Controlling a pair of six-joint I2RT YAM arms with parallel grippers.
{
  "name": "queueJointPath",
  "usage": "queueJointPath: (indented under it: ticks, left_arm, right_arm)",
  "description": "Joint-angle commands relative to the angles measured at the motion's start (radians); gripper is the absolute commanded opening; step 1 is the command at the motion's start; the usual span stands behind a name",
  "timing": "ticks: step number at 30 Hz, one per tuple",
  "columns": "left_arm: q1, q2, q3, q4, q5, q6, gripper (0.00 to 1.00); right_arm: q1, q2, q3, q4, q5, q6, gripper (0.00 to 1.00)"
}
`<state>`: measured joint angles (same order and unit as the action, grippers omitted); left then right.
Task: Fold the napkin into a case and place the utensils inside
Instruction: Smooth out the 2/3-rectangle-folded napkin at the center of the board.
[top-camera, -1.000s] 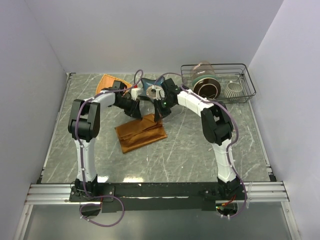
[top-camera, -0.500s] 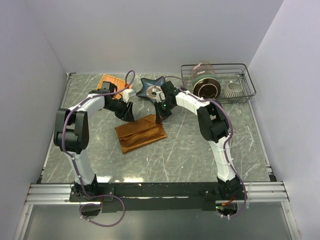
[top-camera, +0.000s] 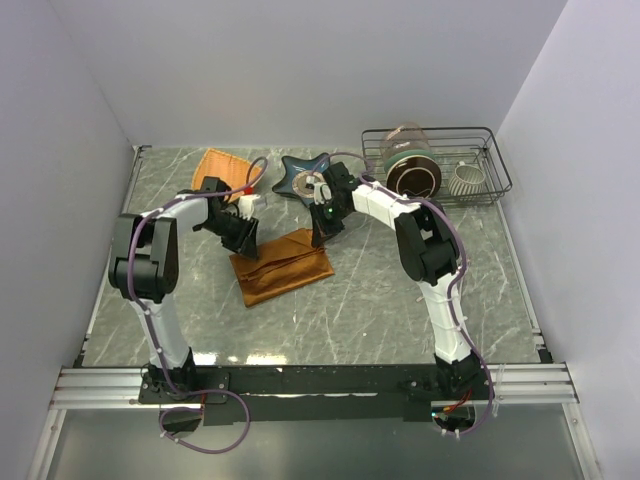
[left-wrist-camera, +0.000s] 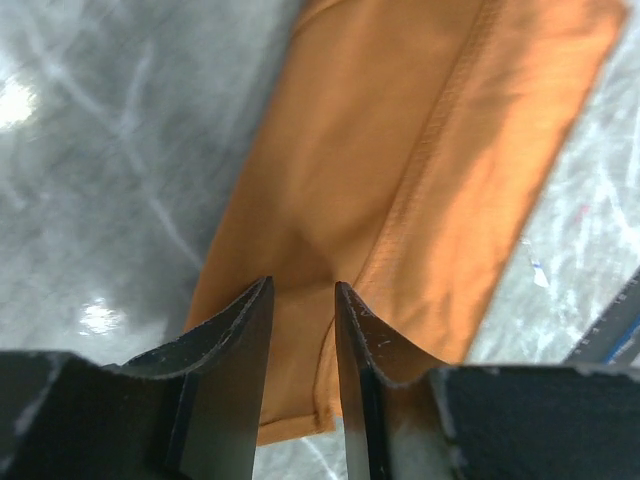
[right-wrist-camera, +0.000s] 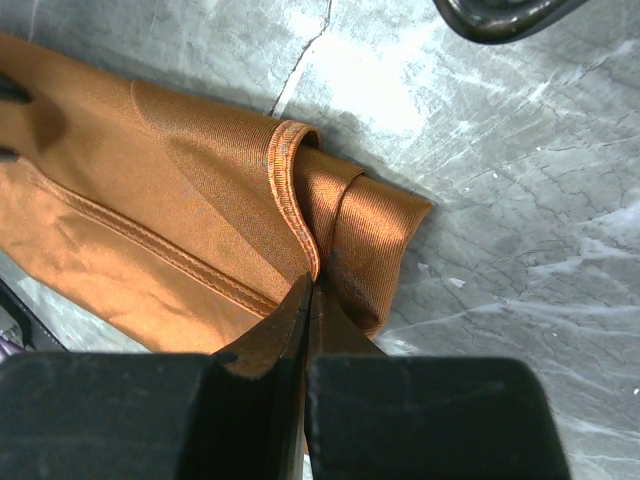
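The left claw (left-wrist-camera: 303, 292) stands partly open and empty above a seam of the rust-orange folded cloth napkin (left-wrist-camera: 400, 150), having swung here from beside the dark star-shaped dish (top-camera: 296, 172). The right claw (right-wrist-camera: 308, 285) stays pressed shut on the hem at the napkin's far right corner. The napkin lies midway across the grey marbled worktop (top-camera: 390, 290). No utensils show, so loading probably still lies ahead.

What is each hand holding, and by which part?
The right hand is pinched shut on the napkin, gripping its hemmed edge at one folded end. The left hand is open over the napkin and holds nothing.
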<state>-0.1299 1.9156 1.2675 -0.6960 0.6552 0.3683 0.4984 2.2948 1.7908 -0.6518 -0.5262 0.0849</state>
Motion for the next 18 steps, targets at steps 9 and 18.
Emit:
queueJointPath:
  ticks: [9, 18]
  left_arm:
    - [0.003, -0.178, -0.048, 0.154, 0.072, 0.041, 0.51]
    - [-0.387, -0.512, -0.411, 0.484, -0.419, 0.09, 0.56]
  right_arm:
    - [-0.015, -0.003, -0.064, 0.041, 0.077, -0.014, 0.0]
    - [-0.012, 0.0, -0.062, 0.046, 0.069, 0.004, 0.0]
